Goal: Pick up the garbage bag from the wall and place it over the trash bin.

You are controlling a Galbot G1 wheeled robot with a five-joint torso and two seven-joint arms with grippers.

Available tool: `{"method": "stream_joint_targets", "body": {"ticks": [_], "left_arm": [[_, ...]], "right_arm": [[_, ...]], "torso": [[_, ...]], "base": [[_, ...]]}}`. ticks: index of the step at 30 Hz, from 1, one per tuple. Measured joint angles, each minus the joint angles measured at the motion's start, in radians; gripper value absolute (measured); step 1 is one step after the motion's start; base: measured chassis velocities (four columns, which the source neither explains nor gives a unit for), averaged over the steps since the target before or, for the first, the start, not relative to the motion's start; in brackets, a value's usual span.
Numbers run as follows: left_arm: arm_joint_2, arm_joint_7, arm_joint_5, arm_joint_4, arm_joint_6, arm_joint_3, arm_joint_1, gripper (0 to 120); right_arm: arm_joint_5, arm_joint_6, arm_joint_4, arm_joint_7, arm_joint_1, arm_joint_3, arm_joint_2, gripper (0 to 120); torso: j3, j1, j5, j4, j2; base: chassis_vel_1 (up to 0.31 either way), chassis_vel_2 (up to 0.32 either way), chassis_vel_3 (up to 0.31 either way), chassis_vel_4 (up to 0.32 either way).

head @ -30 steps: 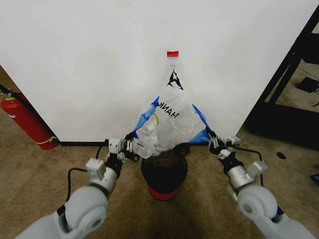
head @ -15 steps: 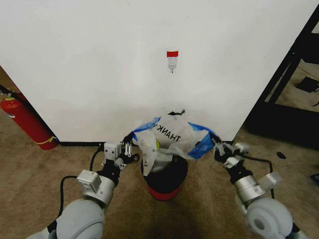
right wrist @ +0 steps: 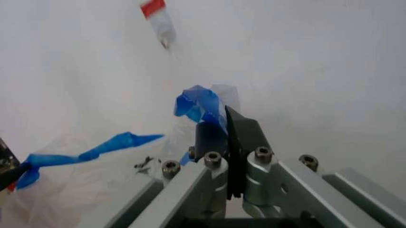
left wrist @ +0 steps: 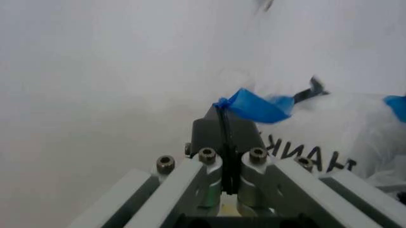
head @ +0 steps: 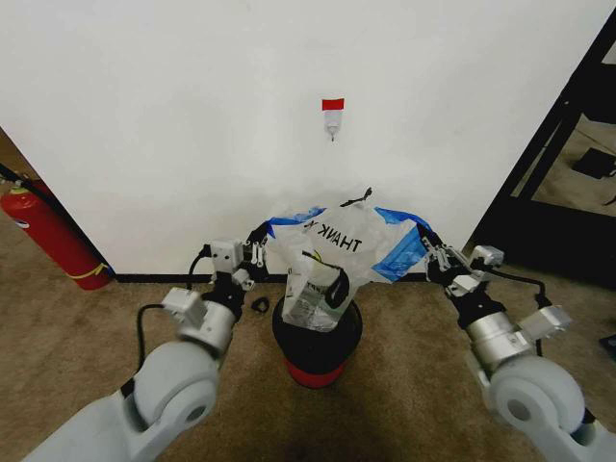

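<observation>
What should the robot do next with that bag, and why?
Probably lower both grippers so the bag's mouth drops around the bin. The left gripper and right gripper hold the bag spread just above the rim, off the hook.

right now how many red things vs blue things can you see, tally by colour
red: 3 – fire extinguisher, red tape strip on the wall, red base band of the trash bin
blue: 2 – blue patches on the garbage bag, one at the left gripper, one at the right gripper
total: 5
</observation>
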Motion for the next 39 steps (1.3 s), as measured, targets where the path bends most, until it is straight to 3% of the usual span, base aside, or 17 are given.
{"method": "stream_joint_targets", "body": {"ticks": [5, 12, 23, 34, 39], "left_arm": [[-0.033, -0.011, 0.04, 0.054, -0.02, 0.001, 0.099, 0], [-0.042, -0.015, 0.099, 0.056, -0.028, 0.004, 0.196, 0], [-0.037, -0.018, 0.169, 0.073, -0.06, -0.006, 0.296, 0], [-0.134, -0.033, 0.195, 0.214, -0.073, 0.066, 0.201, 0], [-0.13, -0.053, 0.196, 0.246, -0.058, 0.087, 0.191, 0]], "right_arm": [[-0.03, -0.003, -0.028, 0.0, -0.009, -0.028, 0.022, 0], [-0.039, -0.022, -0.018, 0.011, -0.045, -0.036, 0.021, 0], [-0.144, -0.033, -0.071, 0.015, -0.09, -0.097, 0.117, 0], [-0.168, -0.029, -0.146, 0.026, -0.042, -0.149, 0.163, 0], [-0.184, -0.038, -0.179, 0.038, -0.036, -0.172, 0.176, 0]], "torso": [[0.0, 0.0, -0.0002, 0.0003, 0.0], [0.0, 0.0, -0.0003, 0.0003, 0.0], [0.0, 0.0, -0.0001, 0.0002, 0.0], [0.0, 0.0, -0.0002, 0.0, 0.0], [0.0, 0.0, -0.0003, 0.0, 0.0]], "base": [[0.0, 0.0, 0.0, 0.0], [0.0, 0.0, 0.0, 0.0], [0.0, 0.0, 0.0, 0.0], [0.0, 0.0, 0.0, 0.0], [0.0, 0.0, 0.0, 0.0]]}}
